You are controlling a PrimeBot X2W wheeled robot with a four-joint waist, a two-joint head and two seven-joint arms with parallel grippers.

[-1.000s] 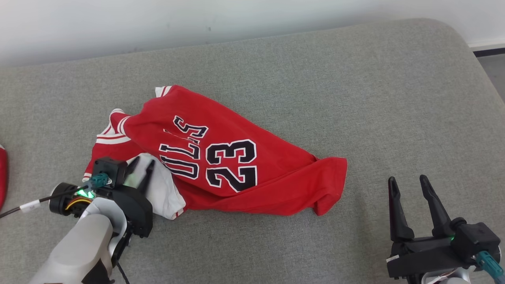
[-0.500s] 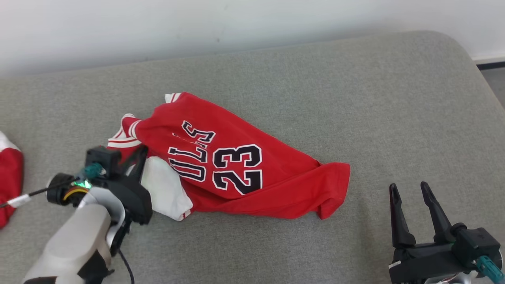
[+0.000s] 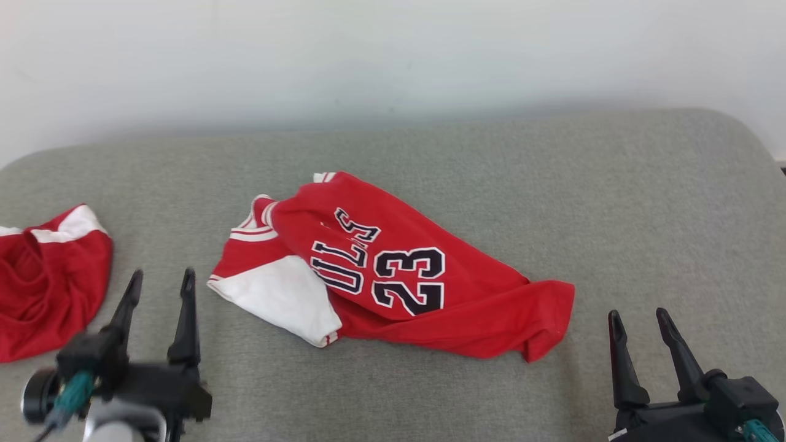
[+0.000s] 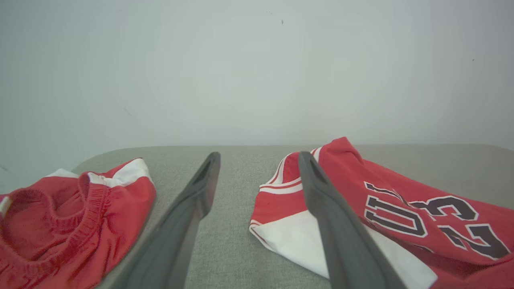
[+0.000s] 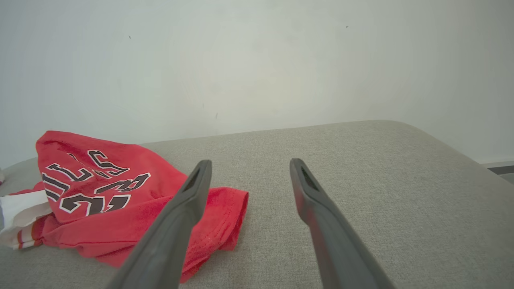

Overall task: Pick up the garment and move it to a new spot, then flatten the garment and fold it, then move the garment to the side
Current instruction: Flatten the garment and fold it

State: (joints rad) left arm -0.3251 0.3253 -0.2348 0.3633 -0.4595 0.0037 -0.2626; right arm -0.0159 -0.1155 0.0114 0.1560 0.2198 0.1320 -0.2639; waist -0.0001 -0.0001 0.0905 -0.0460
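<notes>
The garment (image 3: 393, 270) is a red jersey with a black "23" and a white panel, lying crumpled in the middle of the grey cushion (image 3: 583, 202). My left gripper (image 3: 162, 273) stands open to its left, apart from the cloth and holding nothing. In the left wrist view that gripper (image 4: 259, 154) has its right finger crossing in front of the jersey (image 4: 401, 200). My right gripper (image 3: 638, 315) is open at the lower right, clear of the jersey's hem. From the right wrist, this gripper (image 5: 249, 161) sees the jersey (image 5: 120, 200) on the left.
A second red piece with white trim and an elastic band (image 3: 49, 288) lies at the cushion's left edge, also seen as red shorts-like cloth (image 4: 80, 216). A white wall (image 3: 393, 61) runs behind. The cushion rounds off at the far right.
My left gripper has let go of the jersey's white part, opened and drawn back to the lower left. The head camera has tilted, shifting the whole picture. The right gripper has stayed open.
</notes>
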